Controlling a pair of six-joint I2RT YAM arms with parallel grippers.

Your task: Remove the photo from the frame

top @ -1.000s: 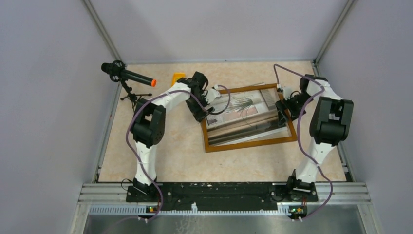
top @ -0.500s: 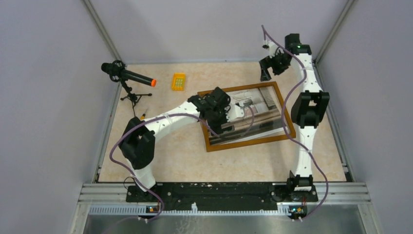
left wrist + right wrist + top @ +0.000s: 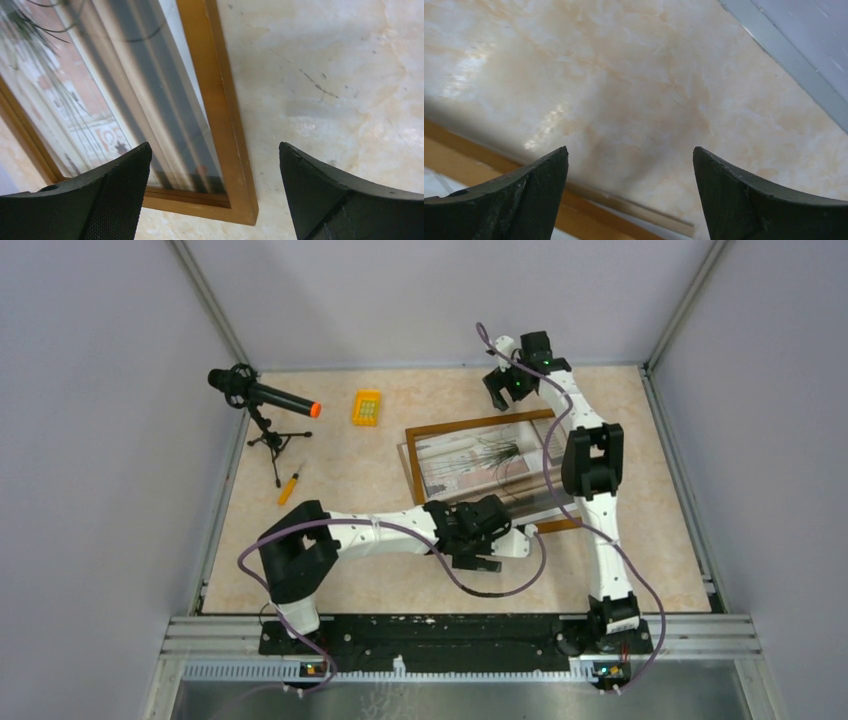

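Lying face up in the frame [image 3: 413, 468] on the table [image 3: 330, 480], the photo [image 3: 470, 455] is not yet extracted. Left gripper [image 3: 215, 150], over a near corner, and right gripper [image 3: 630, 152], over the far rim, hang with jaws apart, empty. Approach step, apparently; the next move calls for gripping the rim.

Table [image 3: 350, 570]: beige marbled top with faint scuffs.
Microphone [image 3: 262, 394]: black with an orange tip, at 10 o'clock on the table, lying roughly level, tip pointing toward 3 o'clock.
Tripod [image 3: 272, 440]: small, black, legs spread, under the microphone and holding it up.
Yellow block [image 3: 367, 406]: small and square with a gridded top, at 11 o'clock, lying flat.
Screwdriver [image 3: 288, 487]: orange handle, at 9 o'clock, just at 6 o'clock of the tripod, lying at a slant.
Walls [image 3: 420, 290]: plain grey, on three sides.
Rail [image 3: 450, 635]: black and metal, along the 6 o'clock edge.
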